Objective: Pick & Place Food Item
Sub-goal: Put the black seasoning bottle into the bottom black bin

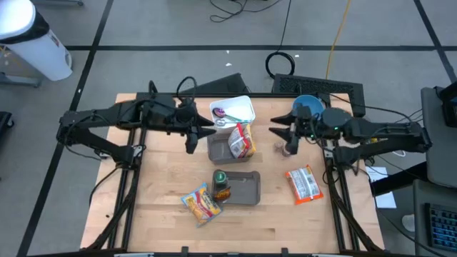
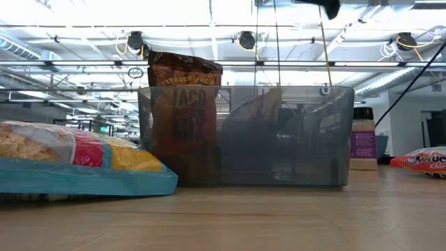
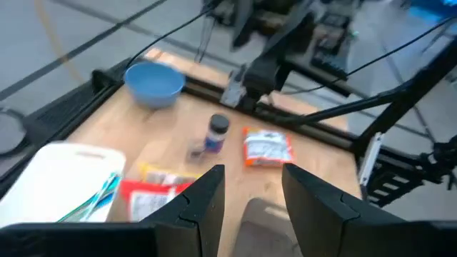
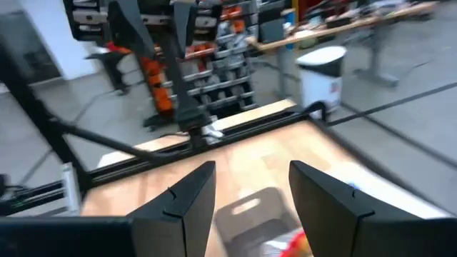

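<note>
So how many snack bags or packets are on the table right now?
4. One red-yellow bag leans in the upper grey bin, a brown packet stands in the lower grey bin, a yellow bag lies front-left, and an orange packet lies right. Others may be hidden.

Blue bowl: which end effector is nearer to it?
Right. The right end effector is just beside the blue bowl; the left end effector is across the table.

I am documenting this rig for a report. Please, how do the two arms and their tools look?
Both arms are dark, slim, jointed, with black cables running along them. The left tool and the right tool each end in two flat, dark, angular fingers.
</note>
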